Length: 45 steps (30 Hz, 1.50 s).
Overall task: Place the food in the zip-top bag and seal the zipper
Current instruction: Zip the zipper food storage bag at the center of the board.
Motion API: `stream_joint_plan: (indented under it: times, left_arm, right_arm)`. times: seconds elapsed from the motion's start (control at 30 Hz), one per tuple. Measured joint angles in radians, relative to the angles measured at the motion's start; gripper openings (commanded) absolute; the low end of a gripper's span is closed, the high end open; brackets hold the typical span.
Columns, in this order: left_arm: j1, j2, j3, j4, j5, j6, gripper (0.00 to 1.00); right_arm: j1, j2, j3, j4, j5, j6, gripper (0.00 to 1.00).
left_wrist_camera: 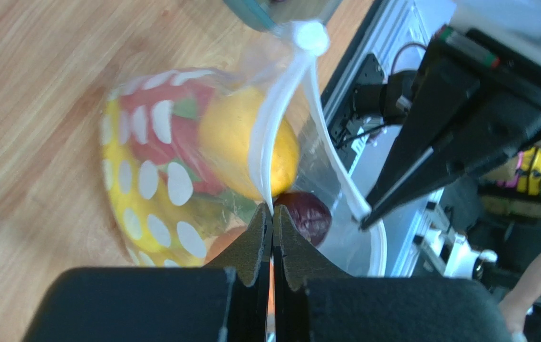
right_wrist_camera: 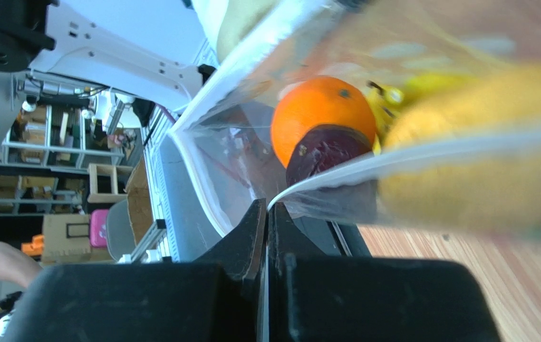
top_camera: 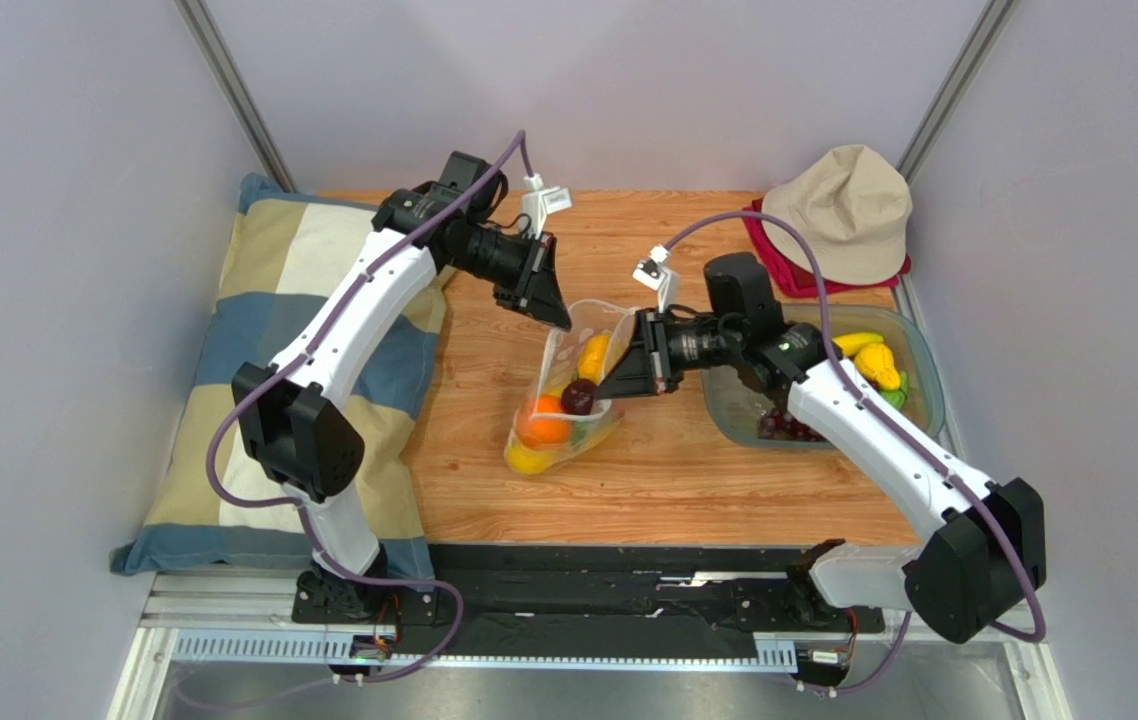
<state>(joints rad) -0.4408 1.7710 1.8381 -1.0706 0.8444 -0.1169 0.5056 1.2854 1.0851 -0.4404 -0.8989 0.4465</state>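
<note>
1. The bag [top_camera: 572, 402] is in the middle of the table [top_camera: 710, 480]. Its bottom rests on the wood and its mouth is lifted up between your two grippers.
2. At the far left, a checked pillow [top_camera: 282, 345] lies over the table edge, and your left arm reaches above it.
3. Your left gripper [left_wrist_camera: 272, 212] is closed, and its fingers pinch one lip of the zipper [left_wrist_camera: 275, 121].
4. Inside the bag you can see a yellow fruit [left_wrist_camera: 248, 146], an orange [right_wrist_camera: 320, 117] and a dark purple fruit [right_wrist_camera: 327, 151], all touching each other.
5. The zipper is not sealed. Its two white lips stand apart, so the mouth is open.
6. Your right gripper [right_wrist_camera: 266, 208] is also closed. It pinches the other lip of the zipper, just right of the bag.
7. To the right, near the bag but apart from it, the tray [top_camera: 921, 360] holds bananas [top_camera: 873, 360] and grapes [top_camera: 789, 428]. Your right arm hides part of it.
8. At the far right corner a beige hat [top_camera: 838, 210] lies on a red cloth [top_camera: 783, 270], just behind the tray.
</note>
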Motion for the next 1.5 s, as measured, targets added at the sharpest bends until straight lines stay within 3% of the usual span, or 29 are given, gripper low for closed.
stream_joint_plan:
  times: [0.13, 0.3, 0.4, 0.43, 0.5, 0.53, 0.6, 0.73, 0.87, 1.1, 1.37, 1.5]
  left_arm:
    - [-0.006, 0.032, 0.044, -0.062, 0.039, 0.090, 0.01]
    - [-0.030, 0.121, 0.049, -0.137, 0.072, 0.175, 0.01]
    - [-0.037, 0.178, 0.072, -0.193, 0.095, 0.229, 0.01]
    - [-0.037, 0.191, 0.080, -0.208, 0.101, 0.245, 0.01]
    - [-0.037, 0.212, 0.102, -0.235, 0.117, 0.284, 0.01]
    - [-0.037, 0.217, 0.108, -0.240, 0.124, 0.301, 0.01]
    - [-0.037, 0.217, 0.116, -0.252, 0.136, 0.335, 0.01]
    - [-0.037, 0.217, 0.122, -0.264, 0.146, 0.382, 0.01]
    - [-0.037, 0.217, 0.134, -0.274, 0.151, 0.414, 0.01]
    - [-0.037, 0.217, 0.147, -0.280, 0.172, 0.451, 0.03]
    - [-0.037, 0.217, 0.147, -0.282, 0.190, 0.491, 0.04]
    - [-0.037, 0.217, 0.147, -0.282, 0.190, 0.509, 0.03]
  right_arm:
    - [0.090, 0.011, 0.001, 0.110, 0.060, 0.055, 0.00]
    - [0.136, 0.038, 0.001, 0.124, 0.175, 0.034, 0.03]
    - [0.167, 0.038, 0.000, 0.124, 0.223, -0.023, 0.28]
    - [0.172, 0.038, -0.003, 0.124, 0.229, -0.039, 0.47]
    - [0.180, 0.031, -0.008, 0.109, 0.240, -0.099, 0.70]
    - [0.181, 0.022, -0.010, 0.097, 0.247, -0.123, 0.89]
    - [0.182, -0.015, -0.010, 0.062, 0.274, -0.185, 1.00]
    - [0.140, -0.162, -0.009, -0.003, 0.319, -0.364, 1.00]
    - [-0.012, -0.260, 0.040, -0.064, 0.264, -0.530, 1.00]
    - [-0.251, -0.186, 0.110, -0.174, 0.039, -0.798, 1.00]
    - [-0.276, -0.093, 0.117, -0.315, -0.056, -1.149, 1.00]
    - [-0.303, 0.015, 0.120, -0.370, -0.133, -1.287, 0.92]
